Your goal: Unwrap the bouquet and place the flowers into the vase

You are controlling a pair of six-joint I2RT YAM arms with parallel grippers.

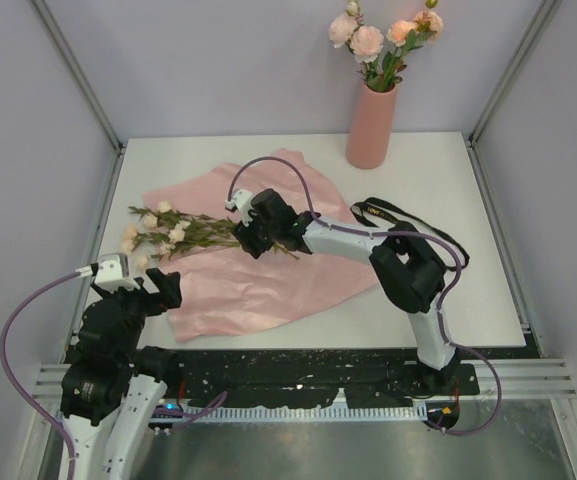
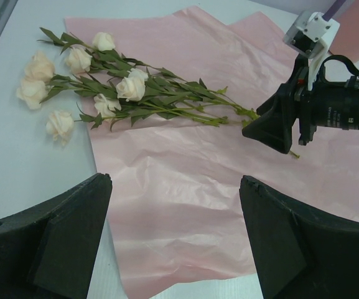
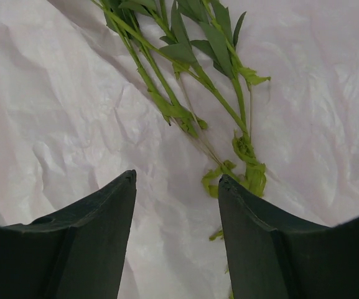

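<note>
A salmon-pink vase [image 1: 371,128] stood upright at the far right of the white table [image 1: 448,250], holding a few pink and peach roses [image 1: 368,42]. Other flowers [image 1: 183,232] lay flat on an opened pink paper sheet [image 1: 258,290]. Their long axis ran left to right, with the cream heads pointing left, some past the paper's edge onto the table, and the cut stem ends pointing right. The right gripper [image 3: 176,180] hovered just over those stem ends, jaws partly open, nothing clamped. The left gripper [image 2: 176,180] sat near the table's near-left corner, jaws wide apart and empty.
</note>
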